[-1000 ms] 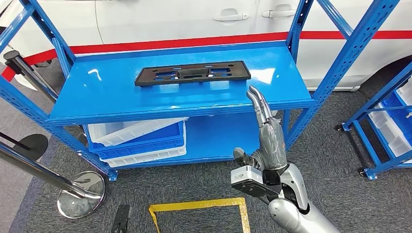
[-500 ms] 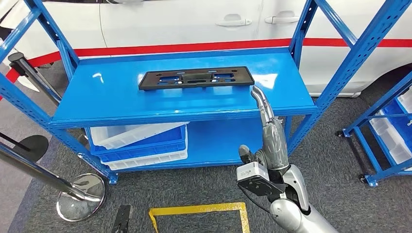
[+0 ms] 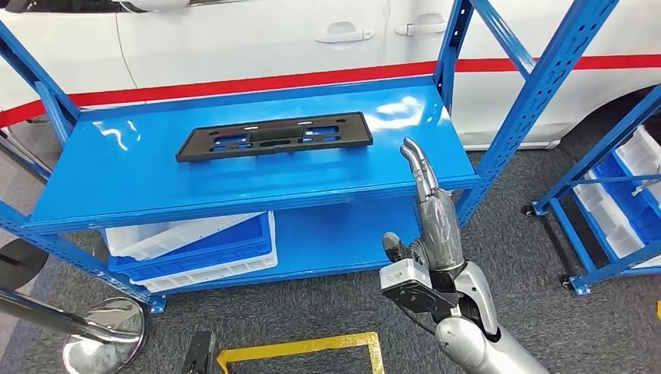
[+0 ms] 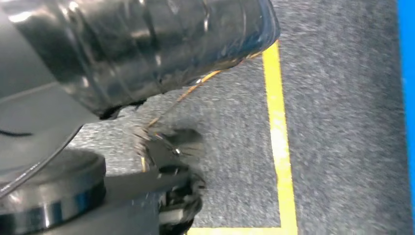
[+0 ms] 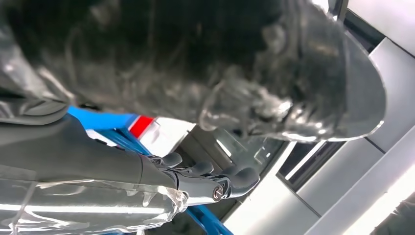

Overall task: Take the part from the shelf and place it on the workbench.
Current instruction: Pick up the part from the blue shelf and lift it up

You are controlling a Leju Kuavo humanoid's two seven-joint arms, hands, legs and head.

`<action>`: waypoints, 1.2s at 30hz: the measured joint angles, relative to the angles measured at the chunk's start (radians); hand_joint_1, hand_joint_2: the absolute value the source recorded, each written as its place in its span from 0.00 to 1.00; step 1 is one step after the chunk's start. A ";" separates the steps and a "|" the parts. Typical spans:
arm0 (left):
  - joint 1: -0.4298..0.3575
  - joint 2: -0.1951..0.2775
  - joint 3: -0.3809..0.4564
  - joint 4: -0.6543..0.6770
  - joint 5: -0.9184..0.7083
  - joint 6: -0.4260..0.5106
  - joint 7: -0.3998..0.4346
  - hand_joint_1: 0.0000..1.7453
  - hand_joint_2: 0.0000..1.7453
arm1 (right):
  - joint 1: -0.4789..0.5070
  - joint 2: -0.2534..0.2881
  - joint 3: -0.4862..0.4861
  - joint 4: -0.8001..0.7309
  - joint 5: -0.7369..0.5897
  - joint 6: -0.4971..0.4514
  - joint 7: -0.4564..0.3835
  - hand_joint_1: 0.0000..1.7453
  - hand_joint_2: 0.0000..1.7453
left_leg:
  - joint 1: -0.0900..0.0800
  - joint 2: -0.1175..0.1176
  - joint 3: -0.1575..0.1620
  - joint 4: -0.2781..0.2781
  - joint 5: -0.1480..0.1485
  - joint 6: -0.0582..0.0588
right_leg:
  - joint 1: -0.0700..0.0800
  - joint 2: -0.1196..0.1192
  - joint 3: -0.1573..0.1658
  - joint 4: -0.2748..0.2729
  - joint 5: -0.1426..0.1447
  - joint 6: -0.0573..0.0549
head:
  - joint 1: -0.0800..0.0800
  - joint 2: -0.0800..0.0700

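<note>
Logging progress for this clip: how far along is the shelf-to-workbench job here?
Early stage. Done: nothing by the look of it; the black part lies flat on the blue shelf, untouched. In hand: the right hand is raised in front of the shelf's edge, fingers extended, holding nothing, apart from the part. Left: reach, grasp, lift, carry and set down.

White car (image 3: pixel 257 39) behind; blue-white crates (image 3: pixel 195 245) below; yellow floor tape (image 3: pixel 300 347)

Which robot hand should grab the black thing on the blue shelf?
Probably the right hand: it is raised at the shelf's front edge, empty, near the black part. The left wrist view faces the floor.
</note>
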 joint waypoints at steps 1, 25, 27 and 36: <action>0.001 0.002 -0.002 0.000 0.000 0.000 0.000 0.00 0.00 | 0.000 0.000 0.000 0.000 0.000 0.000 0.000 0.00 0.00 | -0.010 -0.001 0.012 -0.039 0.025 0.020 | -0.001 0.001 0.010 -0.010 -0.001 0.003 | 0.003 0.000; -0.007 -0.002 -0.020 0.000 0.011 0.005 0.002 0.00 0.00 | 0.001 -0.005 -0.005 -0.005 -0.002 0.007 0.011 0.00 0.00 | 0.032 0.002 0.006 0.126 -0.155 -0.074 | -0.039 -0.019 -0.054 -0.005 0.048 0.012 | -0.008 0.001; -0.004 -0.003 -0.023 0.000 0.011 0.008 0.004 0.00 0.00 | 0.001 -0.005 -0.005 -0.005 0.002 0.015 0.012 0.00 0.00 | 0.028 0.002 -0.045 0.153 -0.160 -0.067 | -0.032 -0.015 -0.033 -0.008 0.037 0.008 | -0.008 0.001; -0.008 -0.003 -0.036 0.000 0.004 0.012 0.012 0.00 0.00 | -0.011 -0.002 0.001 -0.003 0.003 0.026 0.014 0.00 0.00 | -0.002 -0.003 0.019 -0.160 0.062 0.003 | -0.022 -0.009 0.012 -0.025 -0.002 0.029 | -0.010 0.001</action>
